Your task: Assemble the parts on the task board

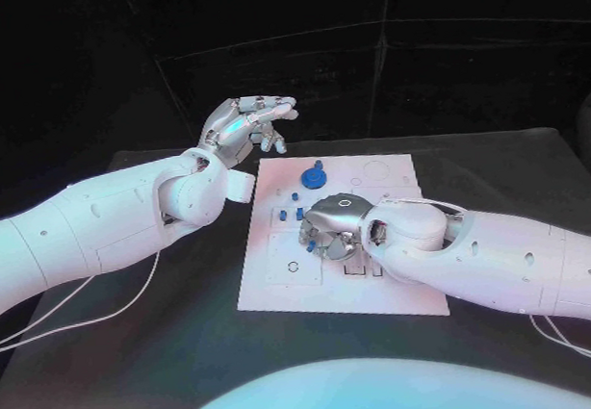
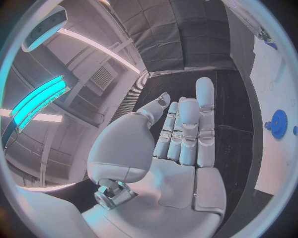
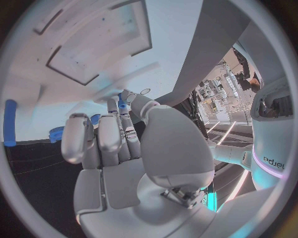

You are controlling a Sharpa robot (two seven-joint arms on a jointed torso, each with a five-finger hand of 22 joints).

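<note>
Over the middle of the white task board (image 1: pixel 335 298) on the black table (image 1: pixel 143 372), the right hand (image 1: pixel 334 228) bent low, fingers curled down among the small blue parts (image 1: pixel 291 214) and a small blue piece (image 3: pixel 122 105) pinched at the fingertips (image 3: pixel 124 110) in the right wrist view. Off the board's far left corner, the left hand (image 1: pixel 244 122) raised above the table, fingers loosely apart and nothing in them, palm bare in the left wrist view. Standing on the far half of the board, a blue gear (image 1: pixel 312 176), apart from both hands.
</note>
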